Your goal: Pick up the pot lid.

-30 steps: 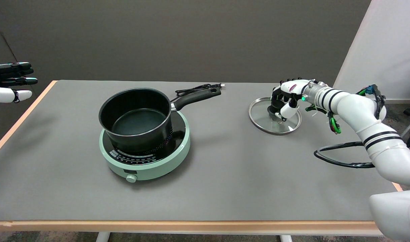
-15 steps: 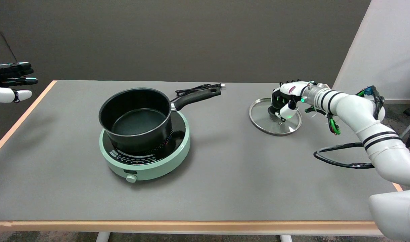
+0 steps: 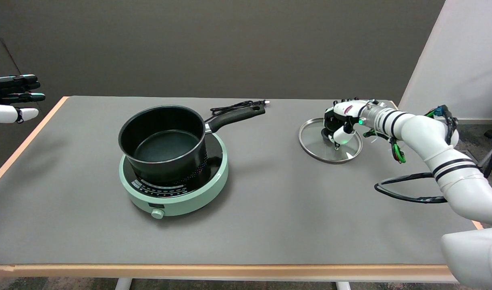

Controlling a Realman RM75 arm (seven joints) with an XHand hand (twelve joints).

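Observation:
The glass pot lid [image 3: 319, 148] with a metal rim lies flat on the grey table at the right. Its black knob [image 3: 324, 134] sits partly hidden under my right hand [image 3: 343, 120]. The hand comes in from the right, over the lid's far half. Its fingers curl down around the knob from behind, and the white thumb presses in at the knob's near right side. The lid's rim still rests on the table.
A black saucepan [image 3: 163, 141] stands open on a mint-green cooker [image 3: 177, 201] left of centre, its handle pointing towards the lid. The cooker's cord [image 3: 233, 106] lies behind it. A black cable loop [image 3: 407, 189] hangs by my right arm. My idle left hand [image 3: 12, 98] hovers at the upper left.
My right hand has sunk a little lower onto the lid and its fingers and thumb have drawn in around the knob. The lid has not moved.

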